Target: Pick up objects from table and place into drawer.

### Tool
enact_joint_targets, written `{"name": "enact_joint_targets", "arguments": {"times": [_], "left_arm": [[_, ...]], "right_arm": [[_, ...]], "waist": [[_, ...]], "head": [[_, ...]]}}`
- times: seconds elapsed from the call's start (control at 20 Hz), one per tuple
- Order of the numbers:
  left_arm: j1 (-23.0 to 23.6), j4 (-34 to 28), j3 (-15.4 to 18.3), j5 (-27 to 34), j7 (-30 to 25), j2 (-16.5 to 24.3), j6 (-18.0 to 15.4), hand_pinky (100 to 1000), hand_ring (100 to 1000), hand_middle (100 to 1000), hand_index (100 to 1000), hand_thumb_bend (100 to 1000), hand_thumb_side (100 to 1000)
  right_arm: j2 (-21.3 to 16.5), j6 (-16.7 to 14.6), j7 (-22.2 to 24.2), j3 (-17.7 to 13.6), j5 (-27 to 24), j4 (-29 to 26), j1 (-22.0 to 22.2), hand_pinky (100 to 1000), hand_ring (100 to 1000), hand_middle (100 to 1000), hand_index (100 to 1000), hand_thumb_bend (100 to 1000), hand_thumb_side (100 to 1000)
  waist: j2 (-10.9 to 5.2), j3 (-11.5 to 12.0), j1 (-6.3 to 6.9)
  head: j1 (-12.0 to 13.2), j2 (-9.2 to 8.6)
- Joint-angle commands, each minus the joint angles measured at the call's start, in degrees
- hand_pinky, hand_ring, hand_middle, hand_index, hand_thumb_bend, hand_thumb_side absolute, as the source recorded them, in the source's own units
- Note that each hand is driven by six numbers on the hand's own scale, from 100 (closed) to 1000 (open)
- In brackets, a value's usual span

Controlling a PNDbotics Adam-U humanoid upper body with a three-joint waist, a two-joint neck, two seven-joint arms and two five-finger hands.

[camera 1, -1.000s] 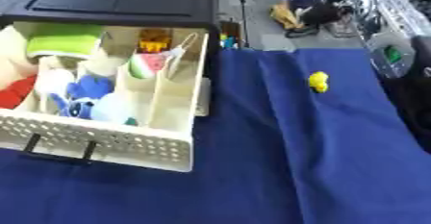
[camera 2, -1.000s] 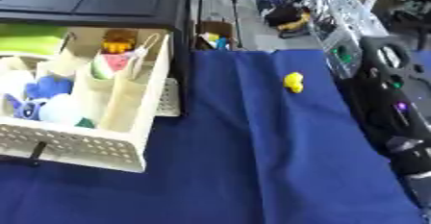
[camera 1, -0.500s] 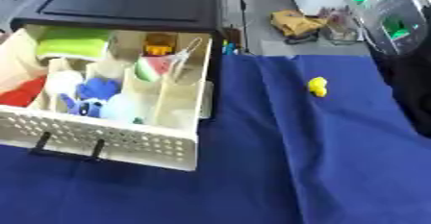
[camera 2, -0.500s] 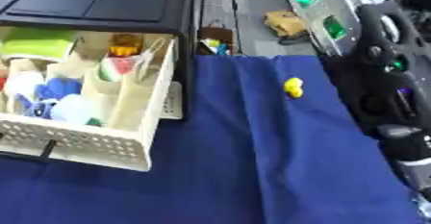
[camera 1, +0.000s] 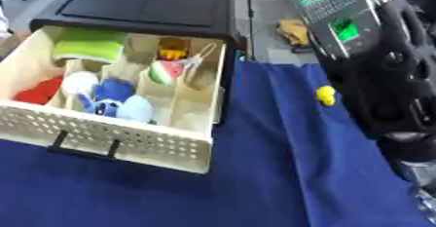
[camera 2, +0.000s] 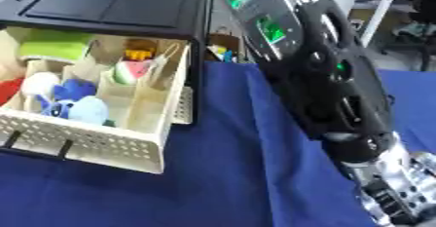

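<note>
A cream drawer (camera 1: 128, 138) stands pulled out of a black cabinet (camera 1: 153, 2) at the left. In its compartments lie a green item (camera 1: 89, 46), a red item (camera 1: 38, 89), a white ball (camera 1: 81, 81), a blue plush toy (camera 1: 115, 105), a watermelon-slice toy (camera 1: 166, 72) and an orange item (camera 1: 173, 49). A small yellow object (camera 1: 325, 95) lies on the blue cloth (camera 1: 272, 172), right of the drawer. My black right arm (camera 2: 328, 75) crosses the right side and hides the yellow object in the right eye view. My right arm (camera 2: 396, 192) shows silver at the lower right corner.
Beyond the cloth's far edge lie a tan object (camera 1: 294, 30) and small coloured clutter (camera 2: 220, 51) beside the cabinet. A black wire handle (camera 1: 83, 145) sticks out of the drawer's perforated front. Bare blue cloth runs in front of the drawer.
The whole picture has shifted, so the camera moved. My right arm has swung left and now fills the right side, covering the yellow object in the right eye view.
</note>
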Motion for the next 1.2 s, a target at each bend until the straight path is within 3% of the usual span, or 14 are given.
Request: {"name": "enact_joint_targets", "arguments": {"times": [0.05, 0.15, 0.6, 0.75, 0.8, 0.9, 1.0, 1.2], "left_arm": [[-1.1, -0.7, 0.0, 0.1, -0.2, 1.0, 0.0, 282, 372, 526, 712, 225, 1000], [-1.1, -0.7, 0.0, 0.1, -0.1, 0.9, -0.1, 282, 372, 527, 712, 224, 1000], [-1.0, -0.7, -0.1, -0.1, -0.1, 0.8, 0.0, 282, 373, 528, 712, 222, 1000], [-1.0, -0.7, 0.0, -0.1, 0.0, 0.8, 0.0, 282, 373, 528, 712, 221, 1000], [-1.0, -0.7, 0.0, -0.1, 0.0, 0.8, 0.0, 282, 373, 528, 712, 221, 1000], [-1.0, -0.7, 0.0, -0.2, 0.0, 0.8, 0.1, 283, 373, 528, 712, 222, 1000], [-1.0, -0.7, 0.0, -0.2, 0.0, 0.8, 0.1, 283, 373, 528, 712, 222, 1000], [-1.0, -0.7, 0.0, -0.2, 0.1, 0.8, 0.1, 282, 373, 528, 712, 221, 1000]], "right_arm": [[0.2, -0.2, 1.1, 0.2, -0.8, 0.7, -0.8, 648, 683, 326, 450, 100, 519], [0.3, -0.3, 1.7, 0.5, -1.1, 1.4, -0.5, 656, 691, 335, 454, 100, 550], [0.5, -0.4, 4.5, 2.5, -4.2, 3.8, -0.1, 664, 705, 346, 461, 110, 535], [0.4, -0.8, 6.3, 3.3, -5.1, 4.4, 0.0, 715, 773, 470, 583, 263, 607], [0.3, -1.0, 6.9, 3.3, -5.4, 4.5, 0.1, 743, 803, 533, 674, 372, 636], [0.0, -1.2, 7.8, 3.1, -5.7, 4.6, 0.2, 779, 846, 620, 775, 460, 637], [-0.2, -1.4, 8.1, 2.7, -5.7, 4.4, 0.2, 797, 868, 675, 825, 497, 632], [-0.6, -1.6, 8.2, 1.8, -5.5, 3.6, 0.2, 799, 870, 684, 831, 494, 636]], "waist": [[-1.27, 0.2, 0.33], [-1.18, 0.3, 0.33], [-0.83, 0.7, 0.42], [-0.81, 0.7, 0.36], [-0.79, 0.7, 0.34], [-0.76, 0.6, 0.32], [-0.72, 0.5, 0.32], [-0.7, 0.3, 0.41]], "head": [[-0.2, 0.22], [-0.2, 0.32], [-0.1, 0.92], [0.0, 0.95], [0.1, 0.94], [0.2, 0.94], [0.3, 0.91], [0.4, 0.94]]}}
